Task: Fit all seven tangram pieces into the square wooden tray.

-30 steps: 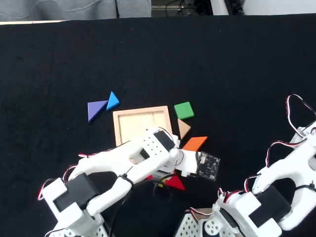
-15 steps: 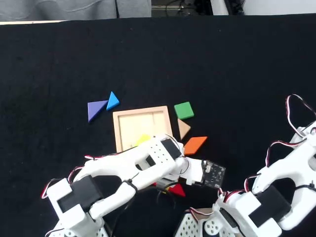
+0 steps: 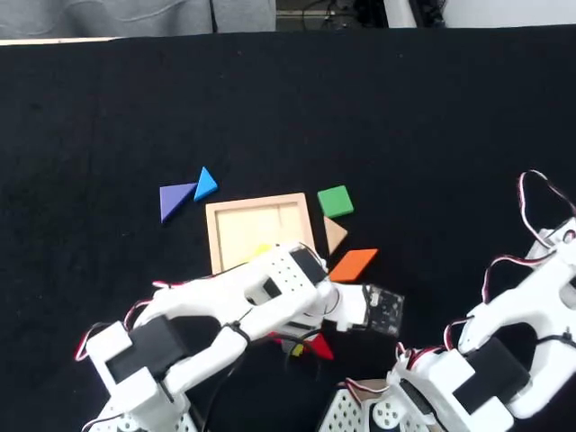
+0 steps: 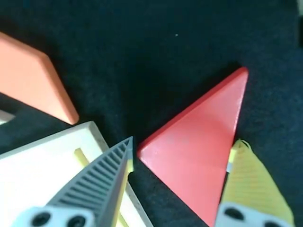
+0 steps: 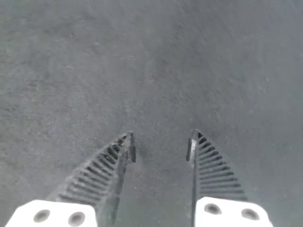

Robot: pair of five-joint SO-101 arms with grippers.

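Note:
The square wooden tray (image 3: pixel 256 225) lies mid-table, its near part hidden under my left arm, with a bit of a yellow piece (image 3: pixel 261 250) showing inside. My left gripper (image 4: pixel 184 143) sits just in front of the tray's corner (image 4: pixel 57 161). Its grey finger (image 4: pixel 109 175) and yellow finger (image 4: pixel 246 184) stand open on opposite sides of the red triangle (image 4: pixel 199 127), which lies flat on the cloth (image 3: pixel 317 346). The orange parallelogram (image 3: pixel 353 264), tan triangle (image 3: pixel 334 234) and green square (image 3: pixel 335 201) lie right of the tray. The purple triangle (image 3: pixel 175 198) and blue triangle (image 3: pixel 206 184) lie to its left. My right gripper (image 5: pixel 161 142) is open over bare cloth.
Black cloth covers the whole table, with wide free room behind the tray and to the right. The right arm (image 3: pixel 504 360) sits folded at the near right corner. The orange parallelogram (image 4: pixel 28 75) lies close beside my left gripper.
My left arm shifted toward the near edge, then eased back a little; its wrist settled lower over the red triangle. The right arm kept still.

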